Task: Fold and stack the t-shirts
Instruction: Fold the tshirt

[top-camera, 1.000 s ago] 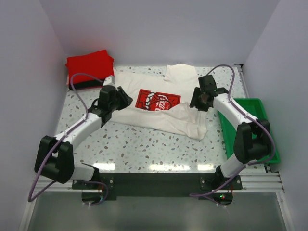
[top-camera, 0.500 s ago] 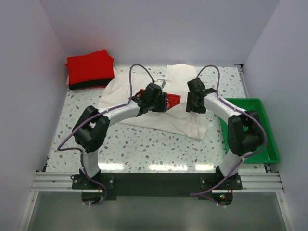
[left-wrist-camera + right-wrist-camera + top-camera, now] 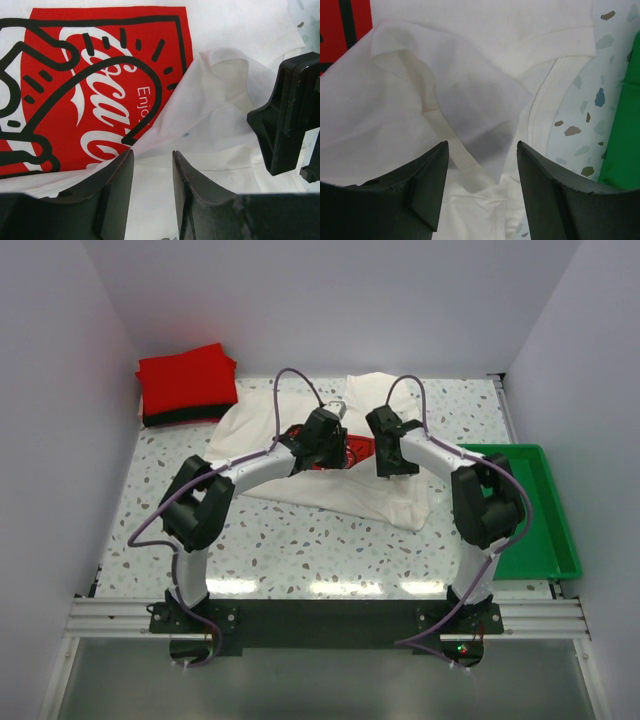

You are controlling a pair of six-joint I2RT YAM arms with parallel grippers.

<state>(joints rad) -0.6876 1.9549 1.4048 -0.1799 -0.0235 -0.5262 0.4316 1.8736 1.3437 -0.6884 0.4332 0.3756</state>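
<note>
Over the middle of the speckled table (image 3: pixel 300 540), your left gripper (image 3: pixel 152 195) hangs with its fingers narrowly parted, gripping nothing, above the cream-white t-shirt's (image 3: pixel 340 490) folded edge just beside its red print (image 3: pixel 75 90). Your right gripper (image 3: pixel 482 190) is spread wider over a turned-back flap of that shirt, and it is empty too.

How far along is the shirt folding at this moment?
Done: a folded red t-shirt sits on a folded black t-shirt, far left. In hand: the cream-white t-shirt is partly folded, with the left gripper and right gripper open over it. Left: finish folding and stack it.
</note>
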